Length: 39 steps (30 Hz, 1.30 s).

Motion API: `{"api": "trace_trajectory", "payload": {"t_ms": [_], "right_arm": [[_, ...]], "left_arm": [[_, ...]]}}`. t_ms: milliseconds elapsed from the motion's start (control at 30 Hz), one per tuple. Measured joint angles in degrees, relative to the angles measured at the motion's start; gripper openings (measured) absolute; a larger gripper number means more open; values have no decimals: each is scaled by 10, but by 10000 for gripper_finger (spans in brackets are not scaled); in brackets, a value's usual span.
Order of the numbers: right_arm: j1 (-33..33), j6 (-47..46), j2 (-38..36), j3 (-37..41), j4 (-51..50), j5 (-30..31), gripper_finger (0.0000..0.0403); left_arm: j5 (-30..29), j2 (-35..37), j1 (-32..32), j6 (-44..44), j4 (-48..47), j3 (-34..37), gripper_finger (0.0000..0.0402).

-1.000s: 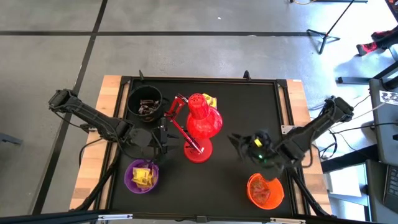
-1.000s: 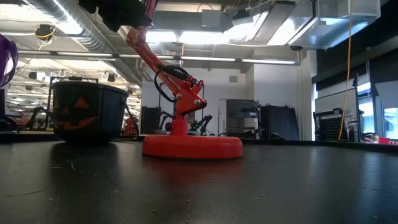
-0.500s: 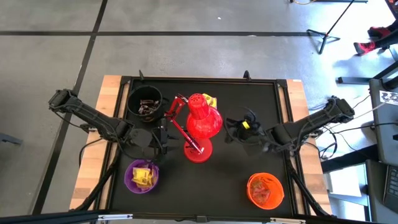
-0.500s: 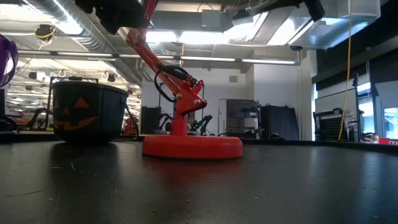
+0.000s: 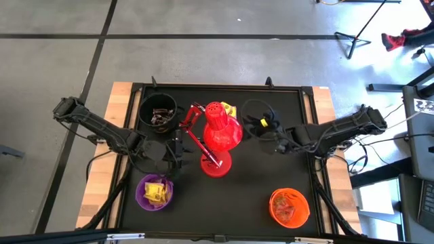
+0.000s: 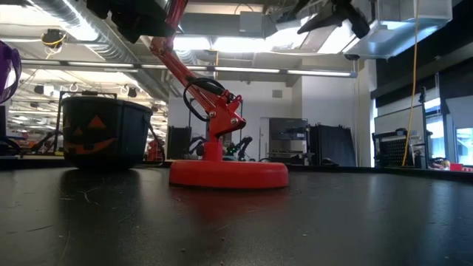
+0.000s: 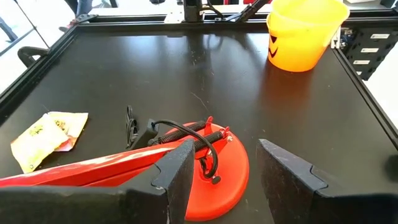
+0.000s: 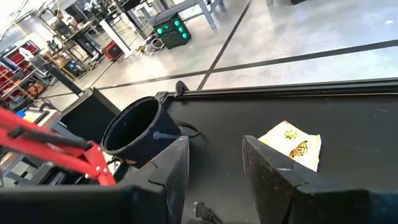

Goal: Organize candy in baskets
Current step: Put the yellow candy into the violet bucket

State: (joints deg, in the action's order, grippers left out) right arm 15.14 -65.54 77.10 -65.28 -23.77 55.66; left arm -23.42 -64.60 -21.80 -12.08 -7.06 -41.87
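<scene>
While the black bucket [image 5: 157, 110] near the table's far left holds dark brown sweets [image 5: 160, 116], the purple bucket [image 5: 154, 192] at the near left holds yellow-wrapped ones [image 5: 156, 192], and the orange bucket [image 5: 289, 207] at the near right has candy I cannot make out. One yellow candy [image 5: 229, 110] lies on the mat behind the red lamp [image 5: 218, 132]. The left gripper [image 5: 175, 146] hangs beside the lamp, jaws parted and empty. The right gripper [image 5: 266, 127] hovers right of the lamp, jaws apart, nothing between them
</scene>
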Motion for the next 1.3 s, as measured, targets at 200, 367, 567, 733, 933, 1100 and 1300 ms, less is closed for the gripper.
{"api": "trace_trajectory", "payload": {"t_ms": [200, 367, 567, 733, 933, 1100, 1300], "right_arm": [[-26, 0, 0, 0, 1, -4, 147], [-40, 39, 0, 0, 0, -17, 147], [-41, 88, 0, 0, 1, -32, 147], [-50, 124, 0, 0, 9, -58, 147], [-92, 186, 39, 0, 69, -187, 147], [-135, 196, 85, 0, 76, -240, 147], [-181, 197, 113, 0, 106, -282, 147]], "left_arm": [[0, 0, 0, 0, 0, 0, 164], [0, 0, 0, 1, 1, 0, 164], [1, 0, 0, 1, 1, 0, 164], [12, 1, 0, 2, -6, 0, 164], [36, 49, -13, 6, -16, -1, 164], [2, 102, -16, 20, -58, -1, 164], [-47, 169, -16, -8, -166, -1, 164]]}}
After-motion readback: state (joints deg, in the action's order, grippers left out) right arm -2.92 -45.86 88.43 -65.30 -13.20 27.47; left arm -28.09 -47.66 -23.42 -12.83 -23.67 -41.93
